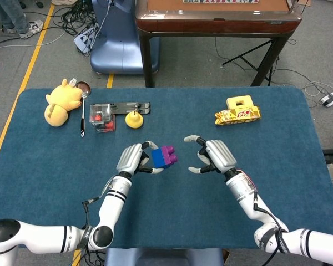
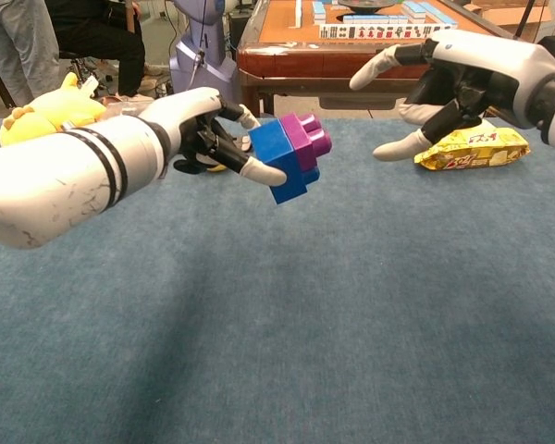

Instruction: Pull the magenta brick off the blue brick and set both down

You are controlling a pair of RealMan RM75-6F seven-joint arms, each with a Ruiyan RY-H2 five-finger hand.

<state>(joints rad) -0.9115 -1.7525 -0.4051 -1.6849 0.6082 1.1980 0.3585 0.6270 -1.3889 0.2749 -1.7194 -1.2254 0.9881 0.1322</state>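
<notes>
Starting at the upper left of the head view, we see a yellow plush toy (image 1: 61,101) lying on the blue table (image 1: 39,166), with a spoon (image 1: 83,113) just to its right. Next along sit a small clear box (image 1: 102,117) with something red inside, a dark flat tool (image 1: 130,106) and a small yellow pear-shaped toy (image 1: 134,119).

Near the middle of the frame we find our left hand (image 1: 134,159) raised above the table, its fingers closed on the blue brick (image 1: 159,158). In the chest view the left hand (image 2: 199,129) pinches the blue brick (image 2: 279,159) from its left side, one fingertip (image 2: 264,170) pressed on the front face. The magenta brick (image 1: 168,154) is joined to the blue one on its right side; in the chest view the magenta brick (image 2: 305,141) shows its studs pointing right. Both bricks hang clear of the table.

Right of the bricks, our right hand (image 1: 208,155) is also in the air, fingers spread and curved toward the magenta brick, holding nothing and not touching it. In the chest view the right hand (image 2: 444,83) sits in the upper right, fingers wide apart.

Further right, at the upper right of the table, a yellow snack packet (image 1: 237,116) lies beside a yellow block (image 1: 240,102).
</notes>
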